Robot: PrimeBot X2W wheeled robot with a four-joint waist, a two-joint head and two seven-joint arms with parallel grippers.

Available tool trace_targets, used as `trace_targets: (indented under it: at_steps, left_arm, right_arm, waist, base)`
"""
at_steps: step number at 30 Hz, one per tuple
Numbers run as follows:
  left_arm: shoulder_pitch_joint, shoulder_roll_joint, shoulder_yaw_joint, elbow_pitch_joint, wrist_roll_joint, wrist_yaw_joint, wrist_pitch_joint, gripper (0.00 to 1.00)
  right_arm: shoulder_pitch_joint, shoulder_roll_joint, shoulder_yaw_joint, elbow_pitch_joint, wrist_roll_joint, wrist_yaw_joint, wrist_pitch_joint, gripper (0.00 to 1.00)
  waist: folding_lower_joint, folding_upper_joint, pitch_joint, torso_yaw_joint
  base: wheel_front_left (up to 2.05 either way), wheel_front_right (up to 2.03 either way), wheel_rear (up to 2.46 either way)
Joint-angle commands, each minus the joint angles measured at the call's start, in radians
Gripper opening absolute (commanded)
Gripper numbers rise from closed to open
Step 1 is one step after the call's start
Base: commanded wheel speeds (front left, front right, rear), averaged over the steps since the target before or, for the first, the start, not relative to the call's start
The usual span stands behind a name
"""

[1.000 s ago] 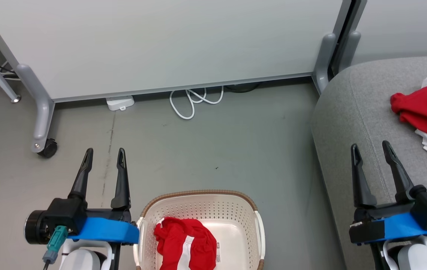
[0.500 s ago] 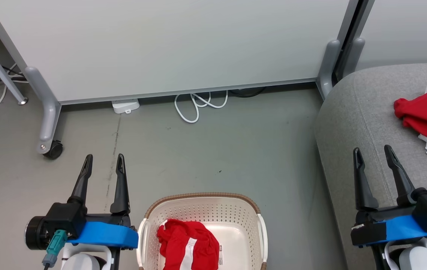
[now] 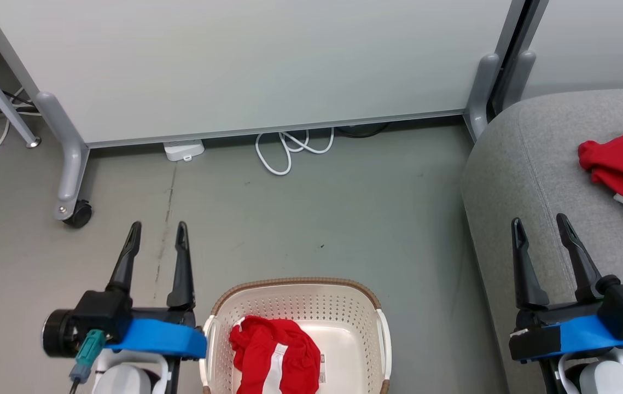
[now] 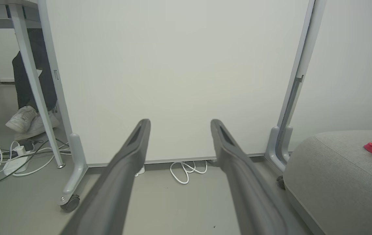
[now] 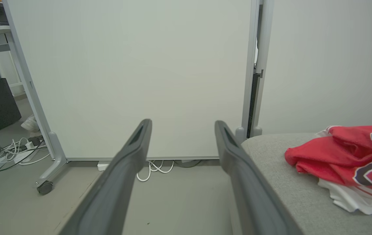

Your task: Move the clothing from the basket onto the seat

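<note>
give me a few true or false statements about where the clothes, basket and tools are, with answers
1. A red garment with a white stripe lies in the laundry basket. True.
2. The left tool is shut on cloth. False: it is open and empty.
3. A red jersey lies on the grey seat. True.
4. The basket stands on the seat. False: it stands on the floor.
5. The right tool is open. True.

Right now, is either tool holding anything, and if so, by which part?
Nothing is held. The left tool and the right tool are both open and empty; the red garment lies in the basket, untouched.
</note>
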Motion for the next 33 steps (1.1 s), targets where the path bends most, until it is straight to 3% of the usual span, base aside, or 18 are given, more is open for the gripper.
trace_targets:
  at_steps: [1,12,23,33]
  left_arm:
    - [-0.037,-0.001,-0.017,0.016,0.015,-0.01,-0.003,1.0]
    - [-0.215,0.047,-0.182,0.142,0.041,-0.028,-0.003,1.0]
    - [-0.427,0.153,-0.536,0.375,-0.06,-0.026,-0.003,1.0]
    - [-0.61,0.2,-0.869,0.609,-0.113,-0.026,-0.002,1.0]
  right_arm:
    - [-0.01,0.002,-0.001,-0.002,-0.003,0.001,0.0,1.0]
    - [-0.081,0.001,0.015,-0.024,-0.024,0.001,0.0,1.0]
    - [-0.183,0.001,0.033,-0.055,-0.037,0.001,0.0,1.0]
    - [-0.266,0.001,0.056,-0.08,-0.024,0.001,-0.001,1.0]
  waist:
    - [0.0,-0.0001,0.009,0.0]
    - [0.0,-0.0001,0.109,-0.027]
    - [0.0,-0.0001,0.276,-0.081]
    - [0.0,-0.0001,0.427,-0.127]
  base:
    - [0.0,0.0,0.0]
    - [0.0,0.0,0.0]
    - [0.0,0.0,0.0]
    - [0.0,0.0,0.0]
